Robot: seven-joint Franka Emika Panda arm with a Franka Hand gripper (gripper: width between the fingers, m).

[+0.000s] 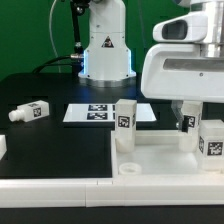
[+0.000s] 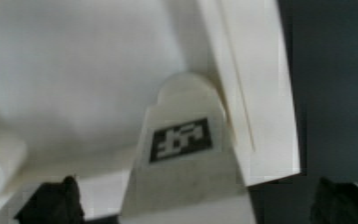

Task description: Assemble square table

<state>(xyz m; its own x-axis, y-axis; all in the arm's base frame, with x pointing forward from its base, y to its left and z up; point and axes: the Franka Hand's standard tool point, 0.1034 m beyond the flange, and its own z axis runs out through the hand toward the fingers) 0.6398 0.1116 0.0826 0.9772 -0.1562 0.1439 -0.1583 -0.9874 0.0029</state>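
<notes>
Pincer standing wide open around an upright leg on the square table's slab

The gripper point(image 2: 194, 205) is hanging with its jaws spread wide, one dark fingertip on either side of a tagged white leg point(image 2: 185, 140), and as far as the wrist view is showing, it is gripping nothing. The slab point(image 1: 150, 160) is lying at the near edge of the black table point(image 1: 60, 150), toward the exterior view's right, with another leg point(image 1: 125, 118) standing on it. A loose leg point(image 1: 30, 112) is lying well apart on the exterior view's left, near the marker board point(image 1: 100, 113). I am judging the step to be seating this leg at its corner. Doing it well is calling for closing squarely on the leg's flat sides, keeping it upright, and working it home without dragging the slab, since a tilted grip could be jamming it
</notes>
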